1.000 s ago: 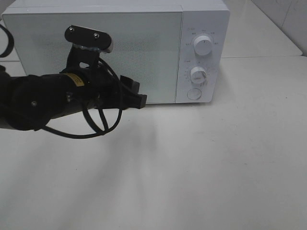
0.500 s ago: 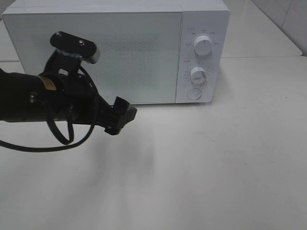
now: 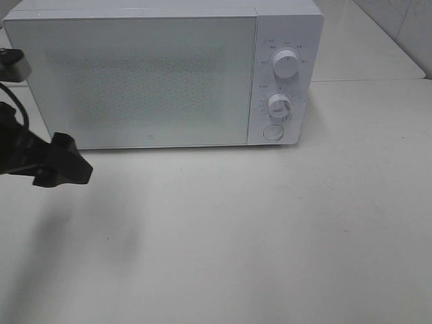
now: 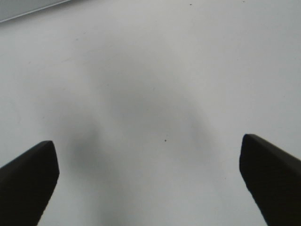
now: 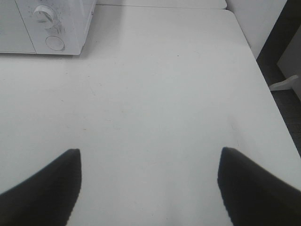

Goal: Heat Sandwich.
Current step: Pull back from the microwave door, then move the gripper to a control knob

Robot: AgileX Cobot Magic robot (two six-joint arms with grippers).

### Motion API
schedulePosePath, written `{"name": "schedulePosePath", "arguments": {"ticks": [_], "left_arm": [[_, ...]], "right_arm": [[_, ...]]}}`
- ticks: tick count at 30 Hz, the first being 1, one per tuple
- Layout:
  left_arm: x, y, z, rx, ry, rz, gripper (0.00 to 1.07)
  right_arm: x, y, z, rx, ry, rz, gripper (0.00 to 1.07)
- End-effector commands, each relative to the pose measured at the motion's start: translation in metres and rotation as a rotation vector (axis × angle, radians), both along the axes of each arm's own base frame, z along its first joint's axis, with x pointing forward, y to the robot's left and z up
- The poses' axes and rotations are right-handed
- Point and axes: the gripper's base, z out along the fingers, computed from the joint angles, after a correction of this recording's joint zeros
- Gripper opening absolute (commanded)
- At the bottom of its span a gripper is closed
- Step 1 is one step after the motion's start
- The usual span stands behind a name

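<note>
The left jaws stand spread wide with nothing between them, only bare bench [image 4: 155,94] below. In the high view the left arm [image 3: 57,167] sits at the picture's left edge, low in front of the microwave [image 3: 135,74] near its left corner and apart from it. The right jaws are likewise spread and empty. They hang over open bench with the microwave's control corner [image 5: 70,28] well ahead of them, and they do not show in the high view.

The sandwich is in none of the pictures. The microwave door [image 3: 142,40] is shut and its speckled panel hides the inside, so I cannot tell whether the sandwich is in there.

If heating comes next, the lower dial [image 3: 279,106] or upper dial [image 3: 286,65] must be turned. Jaws this wide could close off-centre, slip, and leave the setting wrong. If the round button [image 3: 272,132] is pressed instead, the door may swing out into the left arm.
</note>
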Motion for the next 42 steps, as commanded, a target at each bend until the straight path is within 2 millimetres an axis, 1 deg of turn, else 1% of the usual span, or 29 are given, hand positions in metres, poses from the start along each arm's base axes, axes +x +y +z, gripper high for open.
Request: {"name": "schedulePosePath", "arguments": {"ticks": [1, 3, 5, 6, 7, 9, 10, 11, 12, 14, 15, 16, 17, 19, 21, 23, 24, 25, 27, 28, 29, 32, 33, 34, 36, 37, 38, 39, 42], "left_arm": [[-0.007, 0.011, 0.006, 0.005, 0.041, 0.010, 1.01], [-0.019, 0.020, 0.011, 0.052, 0.096, -0.021, 1.01], [-0.023, 0.023, 0.013, 0.056, 0.122, -0.009, 1.01], [-0.026, 0.027, 0.015, 0.054, 0.150, 0.020, 1.01], [-0.031, 0.035, 0.017, 0.060, 0.197, 0.078, 1.01], [-0.036, 0.045, 0.021, 0.078, 0.216, 0.135, 1.01], [-0.036, 0.045, 0.021, 0.078, 0.216, 0.135, 1.01], [-0.038, 0.051, 0.023, 0.087, 0.227, 0.166, 1.01], [-0.044, 0.062, 0.028, 0.103, 0.242, 0.222, 1.01], [-0.050, 0.072, 0.032, 0.115, 0.266, 0.267, 1.01], [-0.050, 0.072, 0.032, 0.115, 0.266, 0.267, 1.01], [-0.057, 0.081, 0.036, 0.108, 0.277, 0.314, 1.01], [-0.060, 0.085, 0.039, 0.098, 0.281, 0.340, 1.01], [-0.063, 0.088, 0.042, 0.086, 0.278, 0.362, 1.01], [-0.075, 0.095, 0.051, 0.071, 0.271, 0.407, 1.01], [-0.085, 0.096, 0.057, 0.074, 0.261, 0.408, 1.01], [-0.085, 0.096, 0.057, 0.074, 0.261, 0.408, 1.01], [-0.097, 0.095, 0.063, 0.081, 0.240, 0.398, 1.01], [-0.111, 0.095, 0.067, 0.082, 0.205, 0.397, 1.01], [-0.111, 0.095, 0.067, 0.082, 0.205, 0.397, 1.01], [-0.123, 0.095, 0.068, 0.089, 0.161, 0.400, 1.01], [-0.143, 0.096, 0.068, 0.102, 0.067, 0.408, 1.01], [-0.143, 0.096, 0.068, 0.102, 0.067, 0.408, 1.01], [-0.156, 0.095, 0.069, 0.100, 0.008, 0.411, 1.01], [-0.169, 0.094, 0.070, 0.093, -0.054, 0.415, 1.01], [-0.174, 0.094, 0.070, 0.089, -0.085, 0.416, 1.01], [-0.174, 0.094, 0.070, 0.089, -0.085, 0.416, 1.01], [-0.184, 0.093, 0.070, 0.083, -0.132, 0.418, 1.01], [-0.197, 0.093, 0.065, 0.078, -0.189, 0.421, 1.01]], "right_arm": [[-0.003, 0.000, 0.000, 0.005, -0.035, -0.009, 0.76], [-0.003, 0.000, 0.000, 0.005, -0.035, -0.009, 0.76], [-0.003, 0.000, 0.000, 0.005, -0.035, -0.009, 0.76], [-0.003, 0.000, 0.000, 0.005, -0.035, -0.009, 0.76], [-0.003, 0.000, 0.000, 0.005, -0.035, -0.009, 0.76], [-0.003, 0.000, 0.000, 0.005, -0.035, -0.009, 0.76], [-0.003, 0.000, 0.000, 0.005, -0.035, -0.009, 0.76], [-0.003, 0.000, 0.000, 0.005, -0.035, -0.009, 0.76], [-0.003, 0.000, 0.000, 0.005, -0.035, -0.009, 0.76], [-0.003, 0.000, 0.000, 0.005, -0.035, -0.009, 0.76], [-0.003, 0.000, 0.000, 0.005, -0.035, -0.009, 0.76], [-0.003, 0.000, 0.000, 0.005, -0.035, -0.009, 0.76], [-0.003, 0.000, 0.000, 0.005, -0.035, -0.009, 0.76], [-0.003, 0.000, 0.000, 0.005, -0.035, -0.009, 0.76], [-0.003, 0.000, 0.000, 0.005, -0.035, -0.009, 0.76], [-0.003, 0.000, 0.000, 0.005, -0.035, -0.009, 0.76], [-0.003, 0.000, 0.000, 0.005, -0.035, -0.009, 0.76], [-0.003, 0.000, 0.000, 0.005, -0.035, -0.009, 0.76], [-0.003, 0.000, 0.000, 0.005, -0.035, -0.009, 0.76], [-0.003, 0.000, 0.000, 0.005, -0.035, -0.009, 0.76], [-0.003, 0.000, 0.000, 0.005, -0.035, -0.009, 0.76], [-0.003, 0.000, 0.000, 0.005, -0.035, -0.009, 0.76], [-0.003, 0.000, 0.000, 0.005, -0.035, -0.009, 0.76], [-0.003, 0.000, 0.000, 0.005, -0.035, -0.009, 0.76], [-0.003, 0.000, 0.000, 0.005, -0.035, -0.009, 0.76], [-0.003, 0.000, 0.000, 0.005, -0.035, -0.009, 0.76], [-0.003, 0.000, 0.000, 0.005, -0.035, -0.009, 0.76], [-0.003, 0.000, 0.000, 0.005, -0.035, -0.009, 0.76], [-0.003, 0.000, 0.000, 0.005, -0.035, -0.009, 0.76]]}}
